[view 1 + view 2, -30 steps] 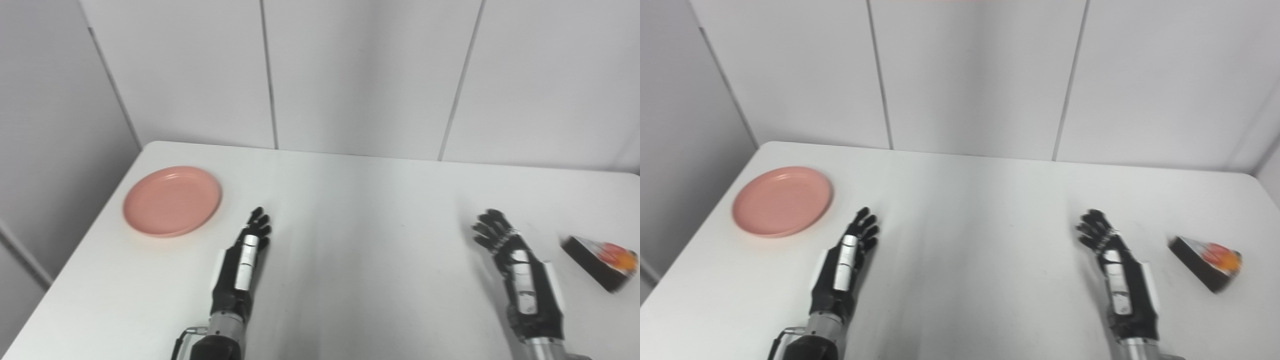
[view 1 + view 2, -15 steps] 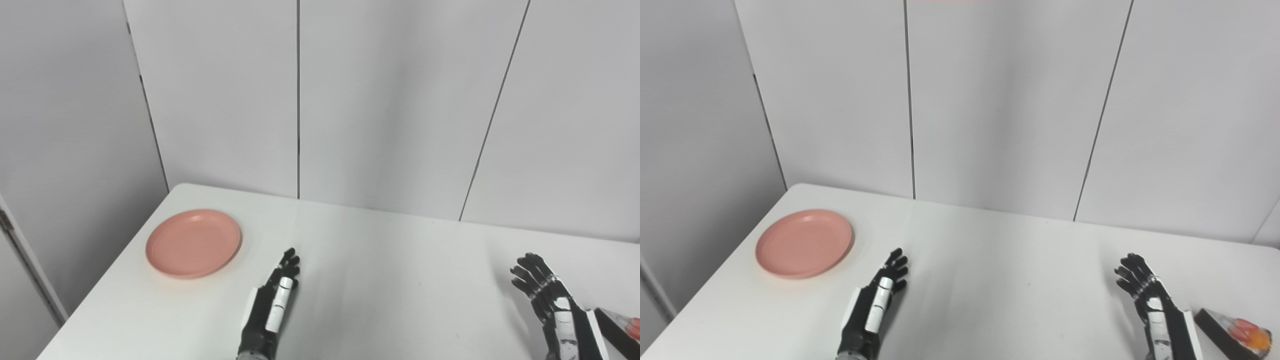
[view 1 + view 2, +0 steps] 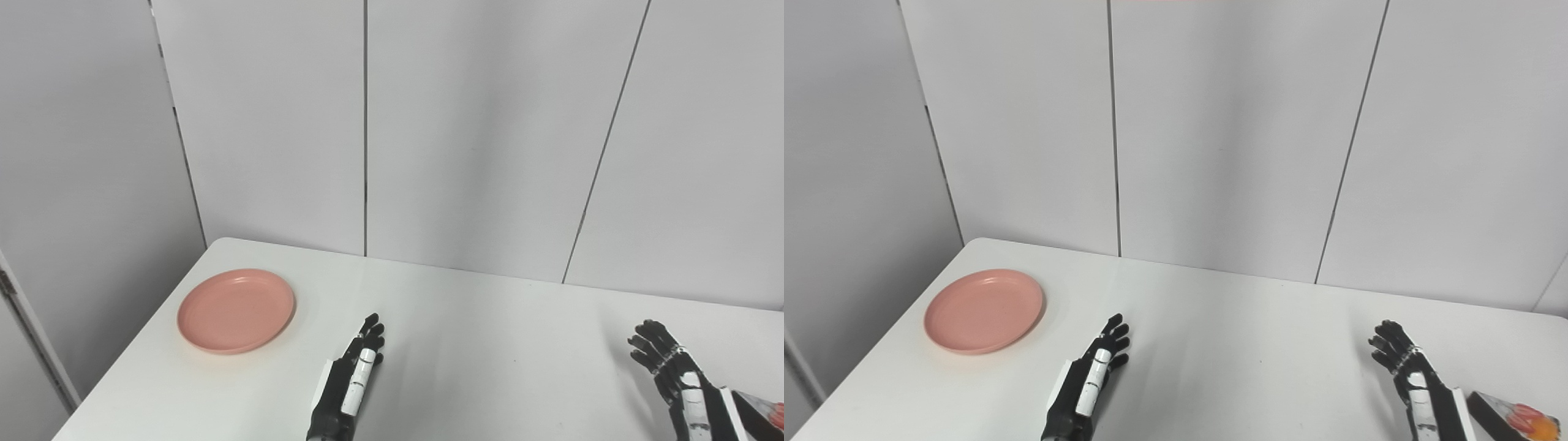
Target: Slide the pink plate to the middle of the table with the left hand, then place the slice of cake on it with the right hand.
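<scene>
Nothing is slid yet: the empty, spread left hand (image 3: 1090,380) must next reach the pink plate (image 3: 983,310).

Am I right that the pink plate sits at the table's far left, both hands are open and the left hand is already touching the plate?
Not quite. The left hand is not touching the pink plate: bare table shows between them in the right eye view. The plate does sit at the far left, and both hands, the right hand included, are open.
</scene>
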{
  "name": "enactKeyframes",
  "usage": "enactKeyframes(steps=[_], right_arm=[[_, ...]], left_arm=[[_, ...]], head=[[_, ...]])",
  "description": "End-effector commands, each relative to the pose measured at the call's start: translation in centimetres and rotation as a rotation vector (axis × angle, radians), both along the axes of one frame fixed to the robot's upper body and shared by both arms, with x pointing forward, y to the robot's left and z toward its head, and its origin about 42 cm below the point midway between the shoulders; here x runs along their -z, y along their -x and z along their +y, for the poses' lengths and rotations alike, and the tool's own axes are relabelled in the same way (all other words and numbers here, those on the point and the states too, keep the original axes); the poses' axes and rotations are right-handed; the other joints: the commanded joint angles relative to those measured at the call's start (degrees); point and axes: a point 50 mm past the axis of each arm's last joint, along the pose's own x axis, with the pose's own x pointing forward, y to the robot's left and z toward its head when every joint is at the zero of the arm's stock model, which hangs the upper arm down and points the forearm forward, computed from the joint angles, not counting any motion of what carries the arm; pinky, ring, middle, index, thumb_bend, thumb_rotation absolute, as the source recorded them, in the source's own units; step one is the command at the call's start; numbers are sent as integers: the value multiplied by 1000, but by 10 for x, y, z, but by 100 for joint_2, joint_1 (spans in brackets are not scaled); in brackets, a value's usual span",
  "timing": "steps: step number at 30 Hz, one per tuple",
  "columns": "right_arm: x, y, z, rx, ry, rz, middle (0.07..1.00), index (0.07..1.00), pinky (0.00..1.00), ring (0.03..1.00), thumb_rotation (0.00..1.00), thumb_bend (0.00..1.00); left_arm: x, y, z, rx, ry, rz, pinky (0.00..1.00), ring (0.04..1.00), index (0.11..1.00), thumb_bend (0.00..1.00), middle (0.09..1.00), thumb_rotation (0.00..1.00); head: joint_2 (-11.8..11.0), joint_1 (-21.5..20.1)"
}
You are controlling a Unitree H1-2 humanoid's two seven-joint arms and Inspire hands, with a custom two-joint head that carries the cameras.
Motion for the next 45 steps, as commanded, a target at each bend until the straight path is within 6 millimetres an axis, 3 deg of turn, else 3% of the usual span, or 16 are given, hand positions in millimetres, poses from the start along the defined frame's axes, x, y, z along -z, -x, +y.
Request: enactKeyframes(steps=[1, 8, 12, 17, 20, 23, 30, 35, 40, 45], right_arm=[[72, 49, -1, 30, -37, 204, 861, 843, 856, 851, 965, 882], [75, 51, 5, 79, -92, 240, 845, 829, 839, 824, 1000, 768], [73, 56, 11, 73, -168, 301, 860, 852, 855, 839, 1000, 709], [70, 62, 16, 60, -159, 333, 856, 851, 840, 835, 1000, 682], [70, 63, 18, 57, -165, 345, 850, 848, 835, 830, 1000, 675], [70, 63, 19, 58, -172, 348, 839, 840, 831, 827, 1000, 668], [70, 63, 24, 67, -178, 350, 826, 826, 811, 809, 1000, 658], [70, 62, 25, 69, -169, 348, 824, 829, 810, 810, 1000, 664], [72, 63, 27, 67, -171, 352, 823, 832, 813, 814, 1000, 631], [73, 64, 28, 69, -175, 357, 824, 837, 820, 816, 1000, 618]], left_arm=[[27, 15, -1, -6, -2, 68, 880, 913, 907, 712, 928, 1000], [26, 17, 4, -14, 11, 42, 893, 908, 906, 697, 926, 1000], [15, 17, 8, -32, 57, -8, 897, 903, 895, 721, 920, 976], [-28, 7, 15, -50, 98, -138, 870, 872, 886, 764, 899, 937], [-63, -12, 28, -76, 85, -258, 838, 848, 857, 804, 865, 914], [-86, -30, 42, -97, 61, -342, 787, 809, 812, 798, 818, 917], [-147, -62, 89, -163, 10, -502, 781, 784, 787, 804, 794, 924], [-185, -83, 151, -277, 2, -549, 768, 756, 769, 805, 782, 925], [-199, -94, 207, -377, 40, -506, 768, 777, 784, 749, 798, 928], [-192, -105, 252, -455, -37, -466, 768, 776, 750, 741, 795, 916]], head=[[-5, -6], [10, -7], [28, -6], [38, -23], [6, -24], [-11, -55], [-15, -93], [-40, -109], [-64, -135], [-41, -164]])
